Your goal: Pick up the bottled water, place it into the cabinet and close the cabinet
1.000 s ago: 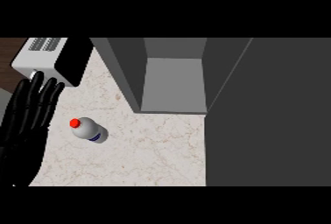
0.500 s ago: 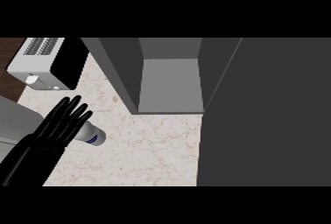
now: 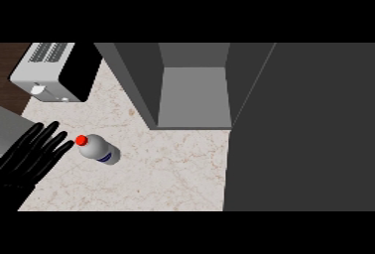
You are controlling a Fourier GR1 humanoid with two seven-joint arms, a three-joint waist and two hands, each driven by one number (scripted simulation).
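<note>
We see only part of the left hand [image 3: 33,154], its wrist and forearm cut off at the view's left edge. The toaster [image 3: 55,72] runs off the top. The cabinet [image 3: 192,84] is cropped above, and its dark door [image 3: 307,129] runs past the right edge.

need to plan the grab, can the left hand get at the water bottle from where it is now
Probably yes. The left hand is open, fingers straight, right beside the water bottle on the counter, and nothing lies between them.
</note>
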